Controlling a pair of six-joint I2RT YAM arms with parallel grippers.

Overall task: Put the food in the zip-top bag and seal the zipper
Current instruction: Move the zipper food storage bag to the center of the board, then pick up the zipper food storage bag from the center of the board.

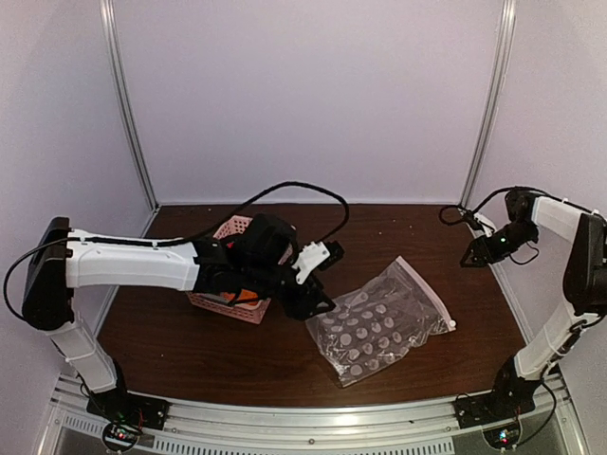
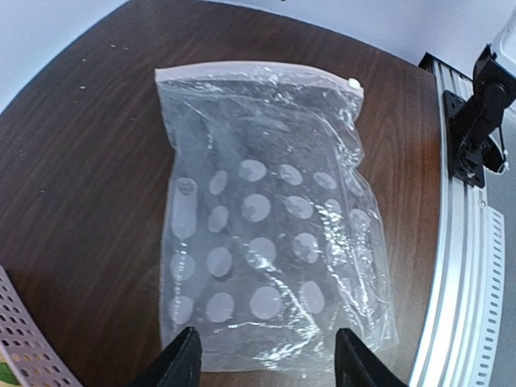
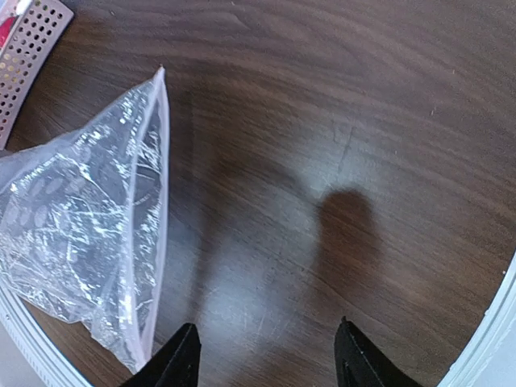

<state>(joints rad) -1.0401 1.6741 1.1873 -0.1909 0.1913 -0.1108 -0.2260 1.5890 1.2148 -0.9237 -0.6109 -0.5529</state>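
Zip-top bag (image 1: 384, 320): flat on the brown table (image 1: 427, 227), right of centre; clear, crinkled, printed with pale dots, nothing inside.
Zipper (image 2: 258, 76): thin strip along the bag's far-right edge in the top view; sealed or not, cannot tell.
Food (image 1: 245, 296): in the pink lattice basket (image 1: 228, 227), near the bag's left side; mostly hidden under the left arm, one orange piece showing.
Left gripper (image 2: 266, 355): fingers moderately apart, holding nothing, hovering above the bag's bottom edge.
Right gripper (image 3: 266, 355): fingers likewise apart, empty, over bare table right of the bag, apart from it.
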